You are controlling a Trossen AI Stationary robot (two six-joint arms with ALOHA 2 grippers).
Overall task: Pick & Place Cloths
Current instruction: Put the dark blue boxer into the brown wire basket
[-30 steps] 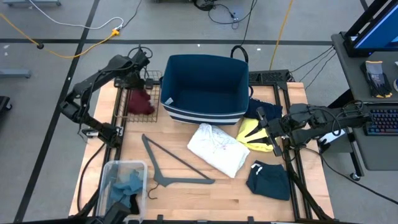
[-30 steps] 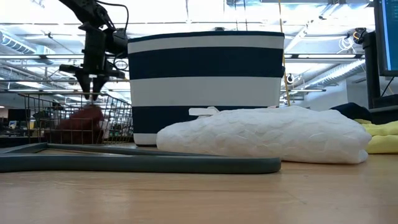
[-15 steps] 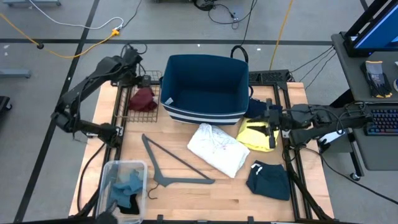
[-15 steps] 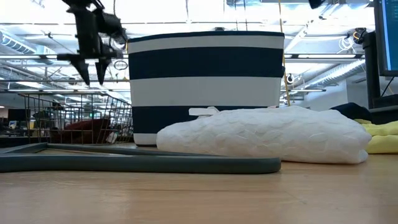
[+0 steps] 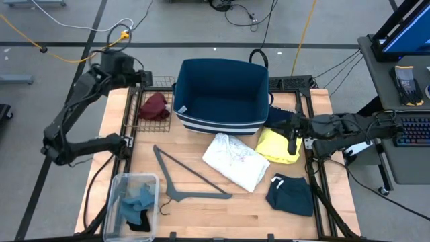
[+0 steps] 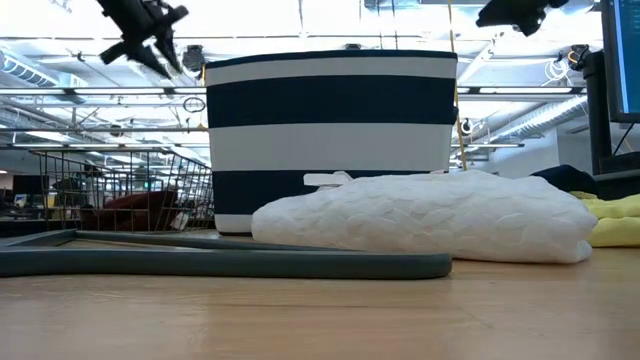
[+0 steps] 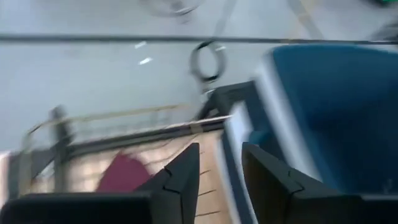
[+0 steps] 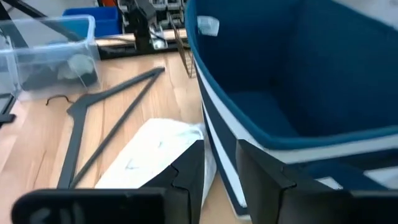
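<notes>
Your left claw [image 5: 139, 76], fingers narrowly parted and empty, has lifted away toward the upper left; the maroon cloth [image 5: 154, 106] now lies delivered in the wire basket [image 5: 132, 113]. Right claw [image 5: 290, 136], slightly parted, hovers over the yellow cloth [image 5: 277, 145] at right.

We see a big blue bin [image 5: 222, 94] with white stripes, a grey hanger [image 5: 185, 176] lying flat, a wire basket [image 5: 149, 119] and a clear box [image 5: 121, 191].

Shirt [image 5: 236, 160] between hanger [image 5: 186, 176] and bin [image 5: 222, 95] — touching only the bin.
</notes>
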